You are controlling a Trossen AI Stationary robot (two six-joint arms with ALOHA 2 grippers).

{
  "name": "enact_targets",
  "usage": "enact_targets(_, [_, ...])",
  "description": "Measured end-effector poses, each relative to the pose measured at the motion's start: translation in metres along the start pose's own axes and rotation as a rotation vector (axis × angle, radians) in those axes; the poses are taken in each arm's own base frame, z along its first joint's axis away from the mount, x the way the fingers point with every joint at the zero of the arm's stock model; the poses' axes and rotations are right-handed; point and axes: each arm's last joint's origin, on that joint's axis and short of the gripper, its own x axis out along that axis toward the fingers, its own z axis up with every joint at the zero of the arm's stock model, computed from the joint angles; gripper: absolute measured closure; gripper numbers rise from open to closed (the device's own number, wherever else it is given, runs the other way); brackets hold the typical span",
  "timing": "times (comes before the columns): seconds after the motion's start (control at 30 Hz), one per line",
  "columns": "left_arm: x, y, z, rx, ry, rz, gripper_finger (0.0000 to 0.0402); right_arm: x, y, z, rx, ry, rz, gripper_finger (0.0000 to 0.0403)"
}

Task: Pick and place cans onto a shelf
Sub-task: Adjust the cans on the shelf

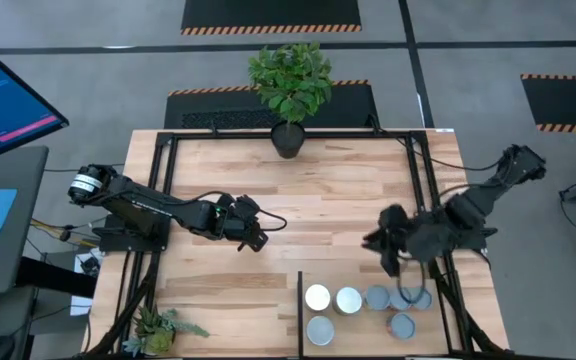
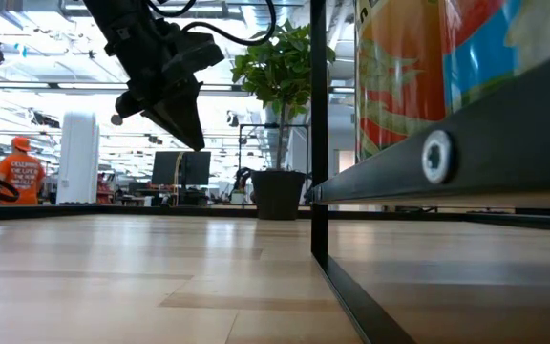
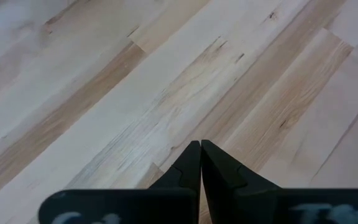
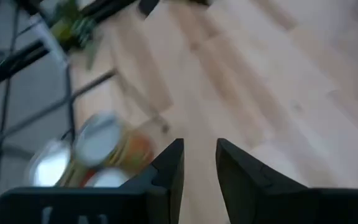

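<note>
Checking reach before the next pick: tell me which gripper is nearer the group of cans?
Right. The right gripper hangs just beyond the cans at the table's near-right corner; the left gripper is shut over bare wood, well to their left.

cans (image 4: pixel 98 152) blurred; one can (image 2: pixel 428 67) cut off by edge.

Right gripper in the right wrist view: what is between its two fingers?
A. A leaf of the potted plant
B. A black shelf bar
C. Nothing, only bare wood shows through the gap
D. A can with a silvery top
C. The right gripper has its fingers apart with only bare tabletop showing between them; the cans lie off to one side.
</note>
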Motion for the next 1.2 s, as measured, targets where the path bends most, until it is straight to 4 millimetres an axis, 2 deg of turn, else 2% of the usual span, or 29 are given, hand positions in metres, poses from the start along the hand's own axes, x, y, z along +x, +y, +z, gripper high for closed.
enact_targets(0.3, [0.000, 0.000, 0.001, 0.009, -0.008, -0.003, 0.0401, -0.004, 0.026, -0.031, 0.073, 0.071, 0.068, 0.0286])
enact_targets(0.53, [0.000, -0.001, 0.001, 0.009, -0.009, -0.004, 0.0402, -0.003, 0.040, -0.057, 0.006, 0.297, 0.140, 0.0286])
enact_targets(0.73, [0.000, -0.001, 0.001, 0.030, -0.010, -0.006, 0.0402, -0.007, 0.036, -0.072, -0.045, 0.425, 0.093, 0.0286])
enact_targets(0.97, [0.000, -0.001, 0.001, 0.017, -0.011, -0.009, 0.0401, -0.010, 0.020, -0.079, -0.043, 0.418, -0.110, 0.0303])
enact_targets(1.2, [0.000, -0.001, 0.001, 0.003, -0.012, -0.010, 0.0401, 0.002, 0.027, -0.092, -0.106, 0.551, -0.139, 0.0331])
